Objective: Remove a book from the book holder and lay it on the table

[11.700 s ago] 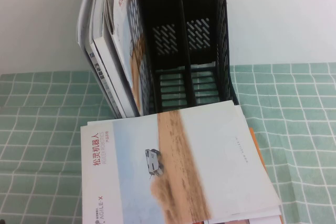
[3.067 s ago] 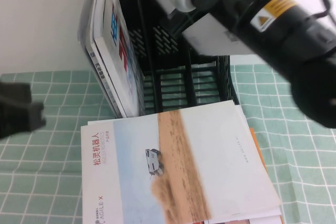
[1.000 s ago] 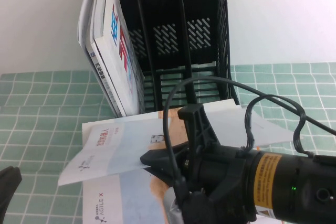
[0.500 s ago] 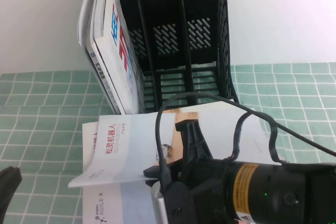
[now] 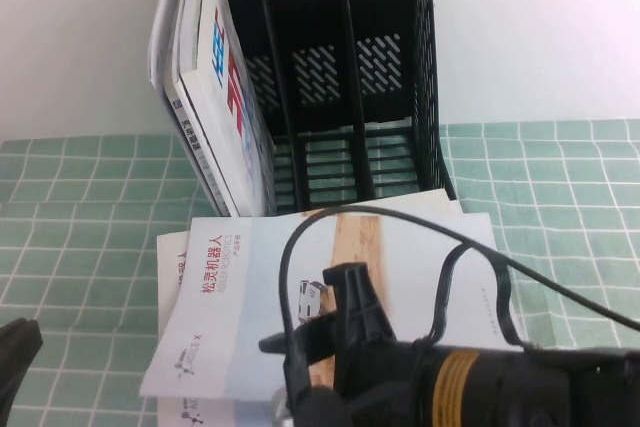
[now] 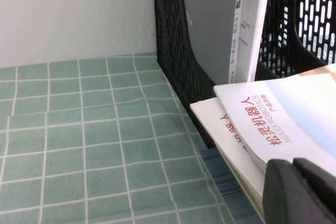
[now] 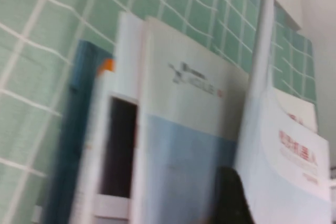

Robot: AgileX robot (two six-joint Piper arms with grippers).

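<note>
Two hands sit at the frame's bottom edge: the right hand (image 5: 335, 332) clenched on the glossy pale-blue book (image 5: 300, 307), which rests on the stack (image 5: 175, 252) on the green-checked table (image 5: 80, 237); the left hand (image 5: 15, 347), grip unclear, low left. Behind stands the black mesh holder (image 5: 340, 77).

green checked tablecloth (image 5: 80, 207) — white grid lines, plain white wall (image 5: 540, 27) behind

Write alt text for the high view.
The right arm's end effector holds a pale booklet low over a stack of booklets on a green checked tablecloth. Behind stands a black book holder with books in its left slot. The left end effector is at the lower left edge.
</note>
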